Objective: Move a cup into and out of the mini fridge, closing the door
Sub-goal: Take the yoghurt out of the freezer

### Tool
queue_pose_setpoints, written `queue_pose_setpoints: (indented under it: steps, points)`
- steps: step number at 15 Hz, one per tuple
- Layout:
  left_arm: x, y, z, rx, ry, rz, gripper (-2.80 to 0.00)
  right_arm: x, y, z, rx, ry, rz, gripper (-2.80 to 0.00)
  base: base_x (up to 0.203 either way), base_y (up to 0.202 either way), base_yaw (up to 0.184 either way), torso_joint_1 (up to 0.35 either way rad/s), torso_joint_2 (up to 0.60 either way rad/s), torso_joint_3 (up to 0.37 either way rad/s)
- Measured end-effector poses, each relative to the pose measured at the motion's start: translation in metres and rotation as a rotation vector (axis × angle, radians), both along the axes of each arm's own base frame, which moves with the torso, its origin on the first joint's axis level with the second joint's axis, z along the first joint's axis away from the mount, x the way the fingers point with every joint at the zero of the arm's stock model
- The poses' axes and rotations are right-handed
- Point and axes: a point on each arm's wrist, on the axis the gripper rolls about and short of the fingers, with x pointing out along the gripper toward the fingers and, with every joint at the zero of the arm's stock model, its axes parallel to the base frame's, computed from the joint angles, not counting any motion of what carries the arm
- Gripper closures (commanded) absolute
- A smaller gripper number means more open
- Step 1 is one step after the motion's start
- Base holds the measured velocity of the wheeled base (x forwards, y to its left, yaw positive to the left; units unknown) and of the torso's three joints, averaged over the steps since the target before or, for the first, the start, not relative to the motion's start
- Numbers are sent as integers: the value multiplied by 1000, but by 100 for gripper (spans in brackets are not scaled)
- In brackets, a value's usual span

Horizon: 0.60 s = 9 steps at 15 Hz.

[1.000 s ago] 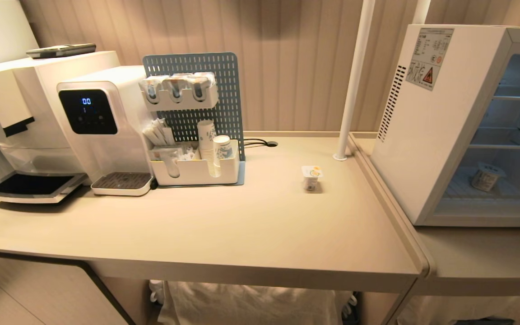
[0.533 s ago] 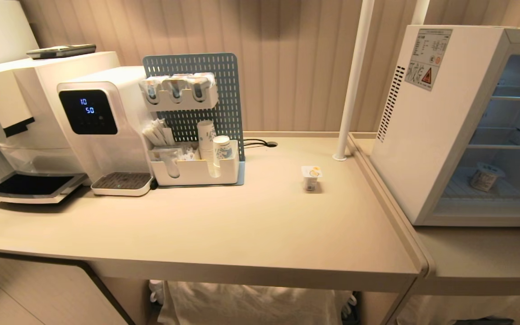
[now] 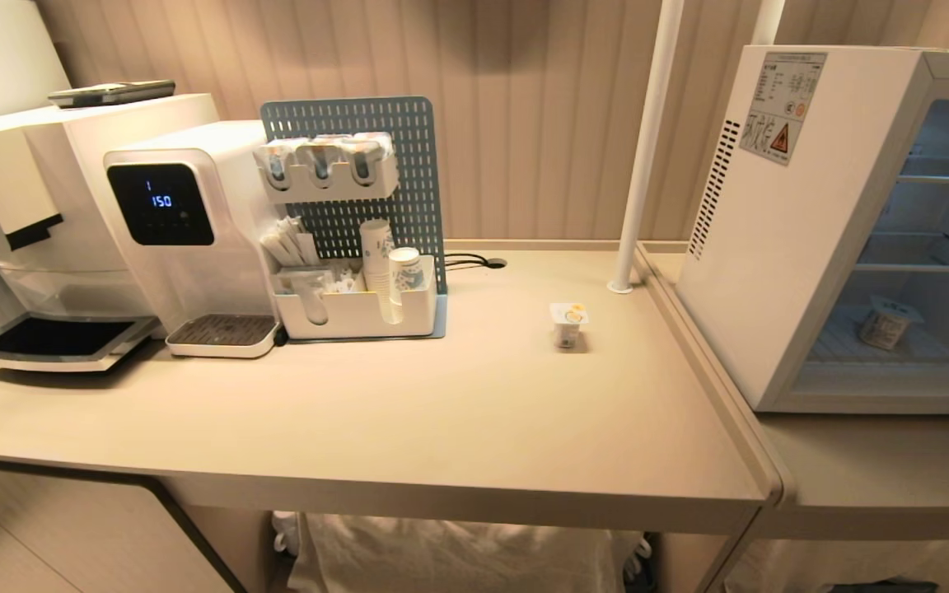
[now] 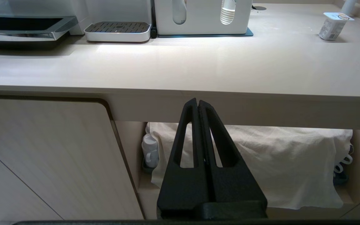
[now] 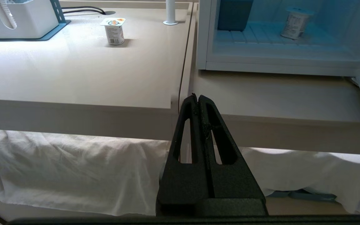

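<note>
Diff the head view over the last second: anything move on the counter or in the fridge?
Nothing moved. Only the digits on the water dispenser's display changed. The cup on the counter, the cup in the fridge and the mini fridge, standing open, are where they were. No arm enters the head view; the left tool and right tool hang shut below the counter edge.

Fridge open — cup inside, cup outside.
</note>
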Motion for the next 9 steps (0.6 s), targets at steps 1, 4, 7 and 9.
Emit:
queue_pose_setpoints:
  steps: [1, 4, 7, 9]
  points:
    - [0, 0, 0, 0, 0, 0, 0, 0, 0, 0, 0, 0, 0, 0, 0, 0, 0, 0, 0, 0]
    - [0, 0, 0, 0, 0, -1, 0, 0, 0, 0, 0, 0, 1, 0, -1, -113, 2, 3, 1, 3]
    - [0, 0, 0, 0, 1, 0, 0, 0, 0, 0, 0, -1, 1, 0, 0, -191, -1, 0, 2, 6]
    - [0, 0, 0, 0, -1, 0, 0, 0, 0, -1, 0, 0, 2, 0, 0, -126, -3, 4, 5, 0]
